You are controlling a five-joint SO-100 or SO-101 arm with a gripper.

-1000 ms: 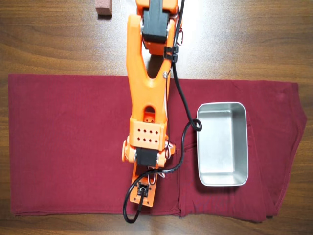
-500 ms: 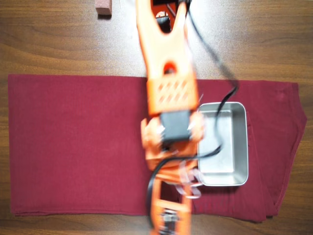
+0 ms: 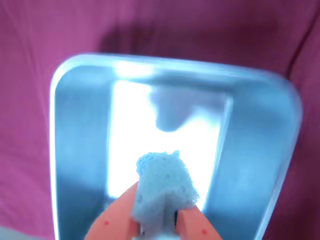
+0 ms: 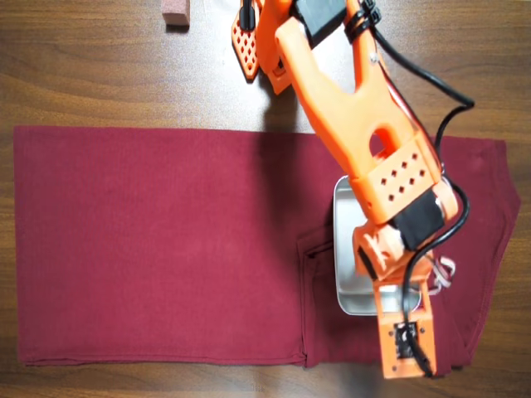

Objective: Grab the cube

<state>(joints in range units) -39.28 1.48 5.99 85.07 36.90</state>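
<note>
1. In the wrist view the gripper (image 3: 157,222) is coming in from the bottom edge, orange fingers (image 3: 112,220) clamping the cube (image 3: 165,187) from both sides.
2. The cube is looking pale, sponge-like and rough at the top edge. It is sticking up out of the fingers, off any surface.
3. The cube is hanging over the metal tray (image 3: 80,130), roughly above the near-centre of the tray floor in the wrist view. Whether it is touching the floor: cannot tell, but a shadow is lying further back on the floor.
4. The tray is sitting on a dark red cloth (image 3: 30,40). The tray floor is glaring bright white down the middle; the walls are reading blue-grey.
5. In the overhead view the orange arm (image 4: 357,116) is reaching from the far top edge down to the right part of the cloth (image 4: 149,240), covering most of the tray (image 4: 344,249). Only the tray's left strip and lower left corner are showing.
6. The cube and the fingertips are hiding under the arm in the overhead view.
7. The cloth is lying on a wooden table (image 4: 91,75). A reddish-brown block (image 4: 175,12) is sitting at the far top edge, left of the arm base, well apart from the tray.
</note>
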